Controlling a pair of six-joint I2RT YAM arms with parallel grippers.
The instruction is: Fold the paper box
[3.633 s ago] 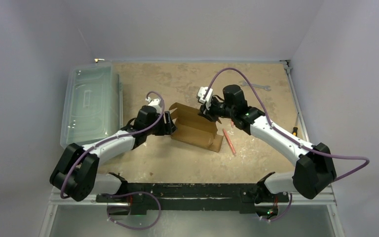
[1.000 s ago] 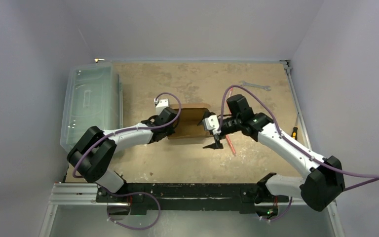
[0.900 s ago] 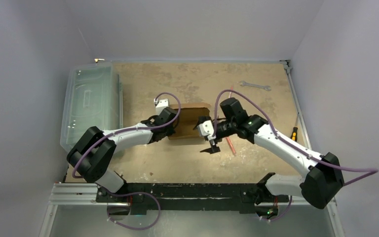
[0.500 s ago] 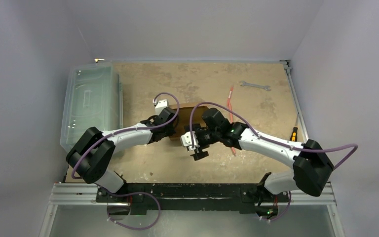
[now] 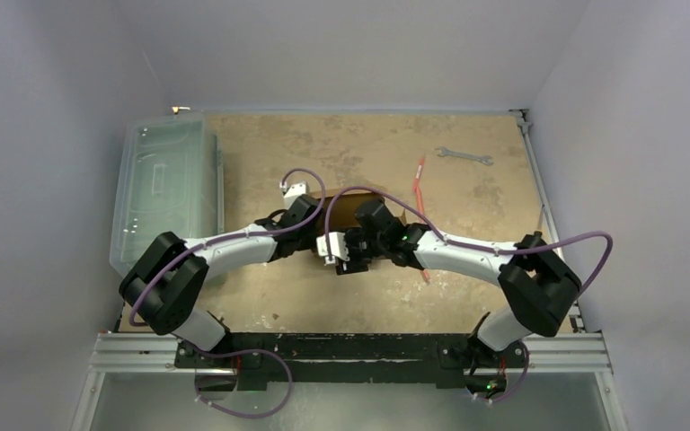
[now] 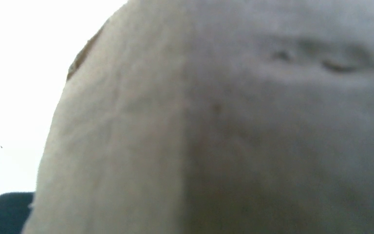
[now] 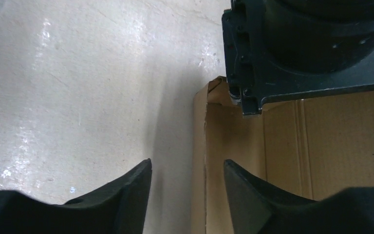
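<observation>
A counter (image 5: pixel 368 144) with a mottled, worn tan surface sits in a plain booth with pale lilac-grey walls on three sides. A dark metal rail (image 5: pixel 350 346) runs along the near edge, where two white and black robot arms are bolted.

There is one paper box (image 5: pixel 358 203), brown corrugated cardboard, lying near the middle of the counter. From above it is mostly hidden beneath the two wrists that meet over it.

The left end effector (image 5: pixel 314 239) is pressed against the box's left end. Its own camera shows only blurred cardboard (image 6: pixel 224 122) filling the view, so I cannot tell whether its fingers are apart or together.

The right end effector (image 5: pixel 349 266) is at the box's near left corner with its fingers spread. In its own camera, one dark fingertip (image 7: pixel 139 178) is over bare counter and the other over the cardboard (image 7: pixel 282 146), with the box's cut edge running between them. They grip nothing.

There is one large clear plastic bin (image 5: pixel 166 189) with its lid on, at the counter's left edge. One wrench (image 5: pixel 464 156) lies far right. One thin red stick (image 5: pixel 420 175) lies just right of the box. One screwdriver (image 5: pixel 536 238) with a yellow and black handle lies at the right edge.
</observation>
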